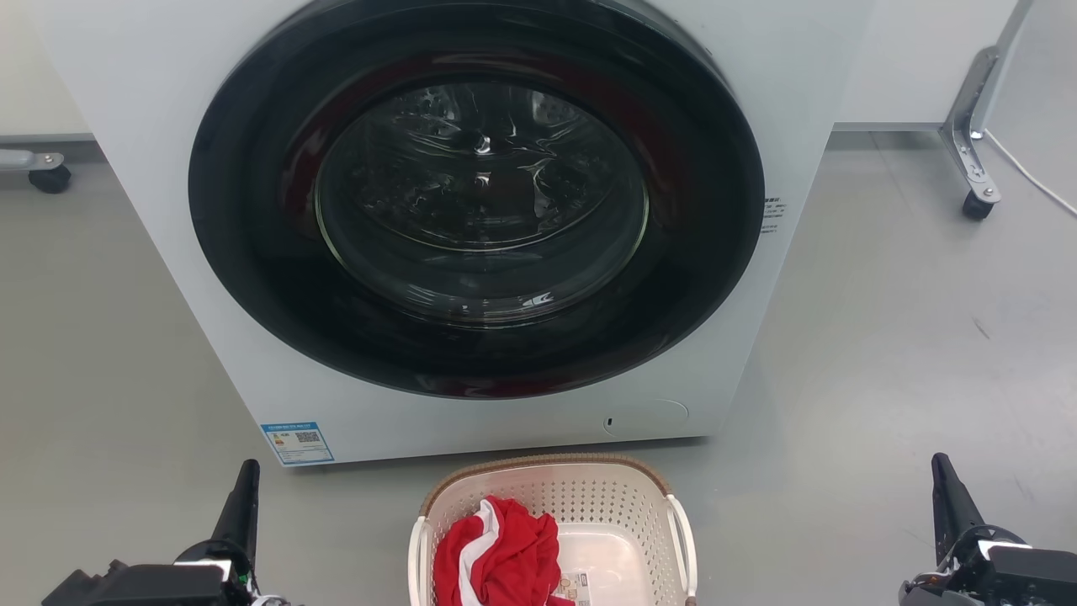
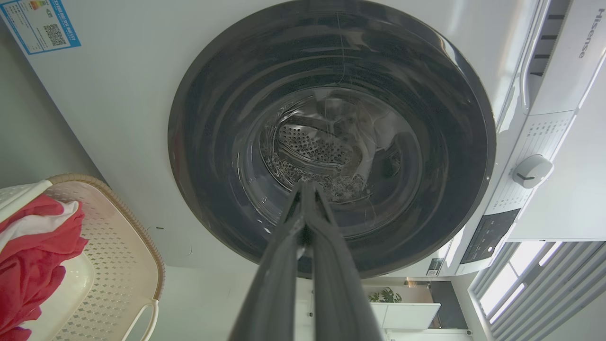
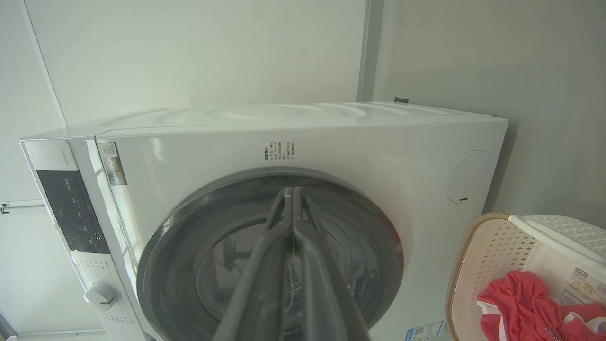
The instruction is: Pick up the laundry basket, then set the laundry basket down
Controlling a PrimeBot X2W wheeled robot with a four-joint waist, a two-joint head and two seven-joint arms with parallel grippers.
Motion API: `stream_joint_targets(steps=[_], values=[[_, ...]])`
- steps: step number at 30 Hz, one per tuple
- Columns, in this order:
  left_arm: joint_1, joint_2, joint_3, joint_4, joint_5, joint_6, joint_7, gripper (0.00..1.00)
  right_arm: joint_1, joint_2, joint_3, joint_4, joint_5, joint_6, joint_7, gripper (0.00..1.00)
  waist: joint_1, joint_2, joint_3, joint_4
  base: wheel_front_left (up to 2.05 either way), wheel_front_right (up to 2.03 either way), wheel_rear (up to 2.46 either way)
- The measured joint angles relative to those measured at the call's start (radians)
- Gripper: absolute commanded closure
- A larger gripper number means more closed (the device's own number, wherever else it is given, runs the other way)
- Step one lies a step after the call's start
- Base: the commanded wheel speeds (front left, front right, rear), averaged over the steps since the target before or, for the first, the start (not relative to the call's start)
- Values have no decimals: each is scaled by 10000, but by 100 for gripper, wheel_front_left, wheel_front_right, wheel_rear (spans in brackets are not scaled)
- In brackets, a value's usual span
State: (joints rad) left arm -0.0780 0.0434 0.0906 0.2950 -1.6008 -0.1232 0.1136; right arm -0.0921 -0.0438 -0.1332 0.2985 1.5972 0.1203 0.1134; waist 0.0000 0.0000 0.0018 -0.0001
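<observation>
head view: laundry basket (image 1: 589, 501) sits between left gripper (image 1: 246, 484) and right gripper (image 1: 944, 480), well apart from both. both jaws pressed together. risk: reaching in unopened would likely shove it aside, not grip.

One washing machine (image 1: 475, 202), one laundry basket (image 1: 551, 492), one red-and-white garment (image 1: 505, 551), one blue label (image 1: 296, 443)

The basket (image 1: 623, 497) was cream-white with perforated sides and a brown woven-look rim (image 1: 547, 459); the cloth (image 1: 505, 555) red with a white band. The washer (image 1: 471, 425) was white, its door (image 1: 244, 252) black, its sticker (image 1: 296, 442) blue. The floor (image 1: 909, 362) was grey.
</observation>
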Motion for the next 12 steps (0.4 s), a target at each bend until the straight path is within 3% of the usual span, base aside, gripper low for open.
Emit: stream_joint_targets(steps=[12], values=[[0, 0, 0, 2, 0, 0, 0, 100, 0, 0, 0, 0, 0, 0, 0, 100, 0, 0, 0, 0, 0, 0, 0]])
